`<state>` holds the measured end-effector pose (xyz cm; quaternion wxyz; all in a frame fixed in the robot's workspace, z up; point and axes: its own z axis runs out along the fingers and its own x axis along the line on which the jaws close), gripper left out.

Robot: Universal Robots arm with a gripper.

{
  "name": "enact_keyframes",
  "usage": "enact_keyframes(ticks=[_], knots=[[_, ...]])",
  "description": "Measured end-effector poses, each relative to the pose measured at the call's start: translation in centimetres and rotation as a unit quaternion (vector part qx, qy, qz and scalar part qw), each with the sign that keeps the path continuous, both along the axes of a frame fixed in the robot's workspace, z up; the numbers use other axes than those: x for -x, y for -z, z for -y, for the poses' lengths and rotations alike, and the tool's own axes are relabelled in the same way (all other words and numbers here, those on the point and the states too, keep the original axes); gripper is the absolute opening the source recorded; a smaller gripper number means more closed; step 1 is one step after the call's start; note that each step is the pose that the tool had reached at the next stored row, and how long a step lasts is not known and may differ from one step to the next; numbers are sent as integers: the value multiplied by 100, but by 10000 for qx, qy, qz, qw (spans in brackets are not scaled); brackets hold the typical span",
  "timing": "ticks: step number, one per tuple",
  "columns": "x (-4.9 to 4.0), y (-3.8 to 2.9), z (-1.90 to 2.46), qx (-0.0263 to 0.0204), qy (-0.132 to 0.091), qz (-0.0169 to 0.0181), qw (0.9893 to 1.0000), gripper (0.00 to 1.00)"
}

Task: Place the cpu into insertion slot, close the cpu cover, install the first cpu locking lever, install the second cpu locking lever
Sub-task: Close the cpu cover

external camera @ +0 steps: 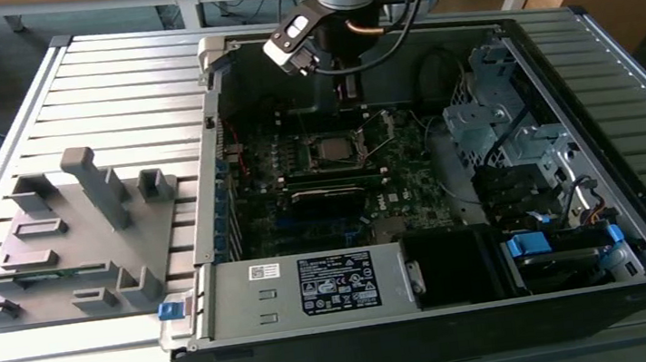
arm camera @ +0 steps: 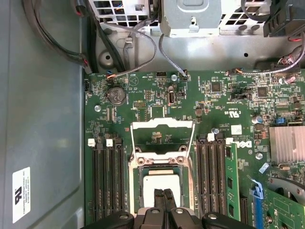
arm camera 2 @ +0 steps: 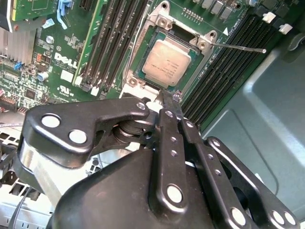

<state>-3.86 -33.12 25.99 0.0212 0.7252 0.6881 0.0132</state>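
Note:
The cpu [arm camera: 159, 185] lies flat in the insertion slot [arm camera: 135, 179], its dull silver face up; it shows in both wrist views [arm camera 2: 167, 62]. The cpu cover [arm camera: 162, 125] is swung open on the far side of the slot, its cut-out centre showing the green board. A thin locking lever [arm camera 2: 238, 46] sticks out free beside the slot. My gripper [arm camera: 164, 194] hangs over the slot's near edge, fingers shut together with nothing between them. In the exterior view the gripper [external camera: 346, 96] is inside the case, just behind the slot [external camera: 332, 151].
Long black memory slots [arm camera: 107, 181] flank the socket on both sides. A finned heatsink [arm camera: 286, 143] and loose cables [arm camera: 124, 52] sit nearby. The case walls, drive cage [external camera: 498, 115] and power supply [external camera: 310, 287] hem in the board. A grey fixture tray [external camera: 74, 237] lies outside.

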Motion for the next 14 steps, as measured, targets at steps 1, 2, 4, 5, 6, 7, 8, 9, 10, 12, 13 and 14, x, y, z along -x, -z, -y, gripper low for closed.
enact_keyframes(ticks=[1, 2, 4, 5, 6, 7, 8, 9, 10, 12, 13, 14], knots=[[0, -2, 0, 0, 1, 0, 10000, 10], [0, -7, 0, 1, 1, -1, 10000, 10], [-1, -19, 0, 0, 0, 0, 10000, 10], [-1, -26, 0, 0, 0, 0, 10000, 10], [-1, -36, 0, 0, 0, 0, 10000, 10], [-1, -48, 0, 0, 0, 0, 10000, 10], [-1, -61, 0, 0, 0, 0, 10000, 10], [-1, -73, 0, 0, 0, 0, 10000, 10], [-1, -83, 0, 0, 0, 0, 10000, 10], [-1, -85, -1, -1, 0, 0, 10000, 10], [-2, -85, 0, -1, 0, 0, 10000, 10], [-4, -86, 0, -1, -1, 0, 10000, 10]])
